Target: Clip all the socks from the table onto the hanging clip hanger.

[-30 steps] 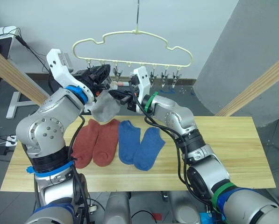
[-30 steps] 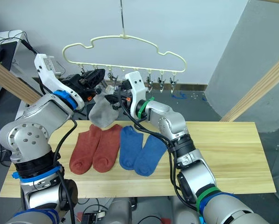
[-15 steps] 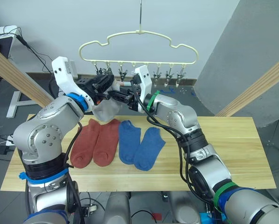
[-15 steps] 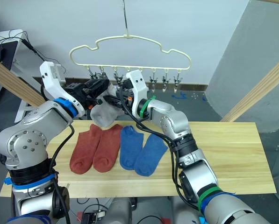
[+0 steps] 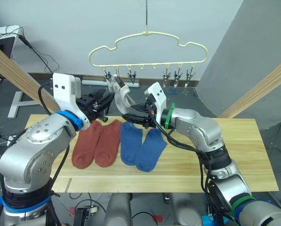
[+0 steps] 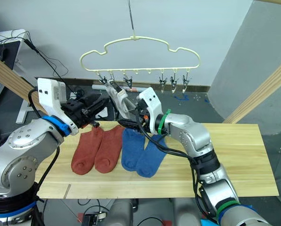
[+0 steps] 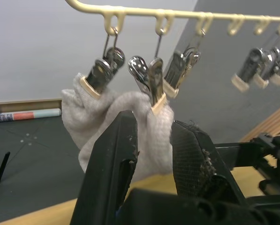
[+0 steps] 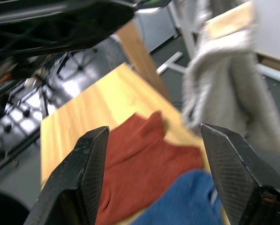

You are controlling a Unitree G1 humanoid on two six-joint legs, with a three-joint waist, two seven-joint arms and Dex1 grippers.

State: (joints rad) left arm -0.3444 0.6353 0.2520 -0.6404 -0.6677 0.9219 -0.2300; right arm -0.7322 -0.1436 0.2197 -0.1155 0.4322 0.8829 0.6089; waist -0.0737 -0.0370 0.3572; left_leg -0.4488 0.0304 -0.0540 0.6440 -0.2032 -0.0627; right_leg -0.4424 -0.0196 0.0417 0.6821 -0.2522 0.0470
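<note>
Left eye view: a long table (image 5: 253, 155) of pale yellowish planks is standing on a dark grey floor before a plain light wall, with thick wooden poles (image 5: 11, 66) slanting at both sides and loose cables trailing at the far left. Two rust-red socks (image 5: 95, 143) and two blue socks (image 5: 140, 146) are lying flat side by side on the table's left half. A pale yellow clip hanger (image 5: 147, 49) is hanging from a thin hook above the table's far edge, carrying a row of silver clips (image 5: 178, 75). A light grey sock (image 5: 119, 96) is dangling from the clips at the left end of the row; in the left wrist view two clips are biting its upper edge. The left gripper (image 7: 151, 140) is sitting just left of that sock, its fingers spread with grey knit showing between them, not pinching it. The right gripper (image 8: 154, 154) is hovering over the socks on the table, jaws spread wide and empty.
</note>
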